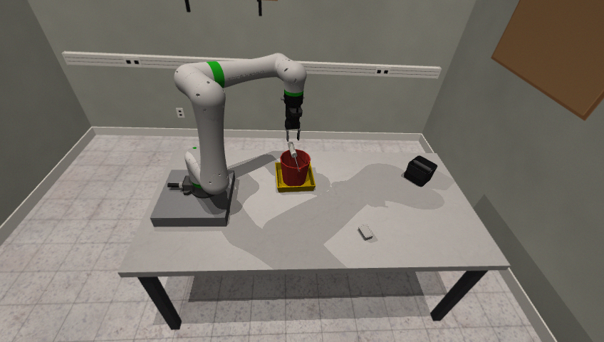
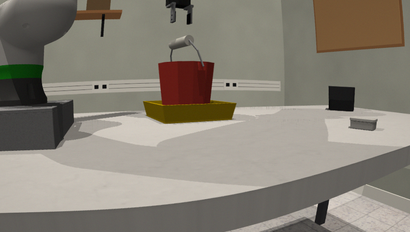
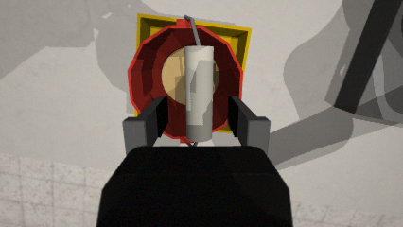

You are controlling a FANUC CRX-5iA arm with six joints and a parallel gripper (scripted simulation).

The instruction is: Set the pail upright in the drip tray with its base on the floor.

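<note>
A red pail (image 1: 294, 173) (image 2: 183, 83) (image 3: 144, 80) stands upright inside the walls of the yellow drip tray (image 1: 295, 189) (image 2: 198, 113) (image 3: 248, 40). The tray's front wall hides the pail's base in the exterior view. The pail's wire handle stands up, with its white grip (image 1: 292, 149) (image 2: 181, 42) (image 3: 200, 95) on top. My gripper (image 1: 293, 139) (image 2: 181, 22) (image 3: 198, 109) is open and empty. It hangs above the white grip, with a gap between fingertips and grip in the exterior view. It touches neither pail nor tray.
A black box (image 1: 420, 170) (image 2: 341, 98) stands at the back right of the table (image 1: 296, 249) (image 2: 201, 161). A small light grey box (image 1: 365, 231) (image 2: 363, 123) lies right of the middle, nearer the front. The arm's grey base block (image 1: 190, 207) (image 2: 27, 126) is left of the tray.
</note>
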